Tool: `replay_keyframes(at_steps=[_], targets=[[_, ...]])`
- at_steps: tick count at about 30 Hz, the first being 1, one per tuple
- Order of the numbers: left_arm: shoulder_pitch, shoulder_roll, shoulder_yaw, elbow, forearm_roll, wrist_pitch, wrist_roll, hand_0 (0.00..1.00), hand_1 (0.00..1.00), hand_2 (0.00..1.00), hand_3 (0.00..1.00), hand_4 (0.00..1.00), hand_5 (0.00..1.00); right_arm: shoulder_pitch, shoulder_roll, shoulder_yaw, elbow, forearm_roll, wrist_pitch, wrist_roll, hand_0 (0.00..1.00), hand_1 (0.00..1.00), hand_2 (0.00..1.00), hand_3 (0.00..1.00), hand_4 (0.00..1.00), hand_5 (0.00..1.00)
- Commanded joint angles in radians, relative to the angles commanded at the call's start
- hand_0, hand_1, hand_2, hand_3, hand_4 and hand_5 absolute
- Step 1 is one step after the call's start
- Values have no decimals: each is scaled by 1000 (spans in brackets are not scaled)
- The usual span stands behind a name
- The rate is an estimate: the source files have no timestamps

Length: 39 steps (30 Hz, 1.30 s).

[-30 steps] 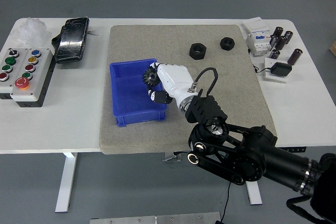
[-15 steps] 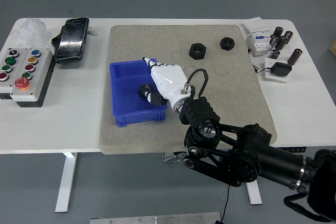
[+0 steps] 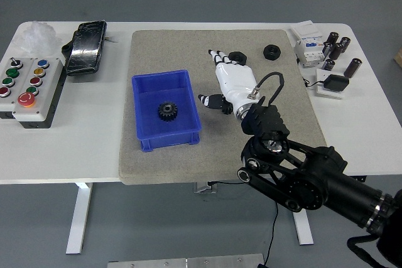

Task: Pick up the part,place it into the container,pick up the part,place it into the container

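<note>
Grey mat (image 3: 282, 101) on white table (image 3: 94, 149) under my right hand (image 3: 231, 80). Fingers spread wide, holding nothing. Black gear (image 3: 167, 111) lies inside blue container (image 3: 146, 136), left of hand. Two black nuts: one (image 3: 238, 56) partly hidden by my hand, other (image 3: 271, 50) just beyond.

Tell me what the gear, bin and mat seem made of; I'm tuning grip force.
Gear: likely dark metal, matte black with crisp teeth, though it could be hard plastic. Bin: moulded plastic, glossy blue, thin smooth walls. Mat: felt or fibrous fabric by its look, speckled grey-beige, dull and flat.
</note>
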Motion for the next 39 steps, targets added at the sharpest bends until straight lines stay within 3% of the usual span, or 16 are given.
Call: replay_keyframes(at_steps=[3,7,21,22,27,28,33,34,39], targets=[[-1,0,-1,0,3,0,0,614,546,550,615,613,343,-12,-1,45,-51,43,-1,0,450,762,923,998,831,269],[-5,0,2,0,4,-2,-2,614,546,550,615,613,342,-19,10,34,-101,93,6,0,448,752,914,989,825,263],[-9,0,-5,0,22,-4,2,614,545,550,616,613,341,8,35,-76,-167,201,23,8,439,725,883,975,841,304],[-7,0,-6,0,21,-3,3,614,545,550,616,613,341,11,37,-84,-176,210,23,10,423,647,750,904,838,319],[-1,-3,-14,0,26,-2,7,614,545,550,616,613,341,25,45,-122,-210,239,13,24,423,647,750,904,838,319],[0,-4,-16,0,27,-2,8,614,545,550,617,613,342,31,47,-135,-217,246,6,30,361,540,508,679,562,268],[-1,-2,-18,0,28,-1,9,614,545,550,617,613,342,50,57,-180,-237,269,-26,53,361,540,508,679,562,268],[-1,-2,-18,0,28,-1,8,614,545,550,616,612,341,51,58,-184,-238,271,-31,56,341,504,419,621,480,93],[-2,-1,-15,0,25,-1,6,614,545,550,616,612,341,58,62,-203,-252,283,-61,70,341,504,419,621,480,93]])
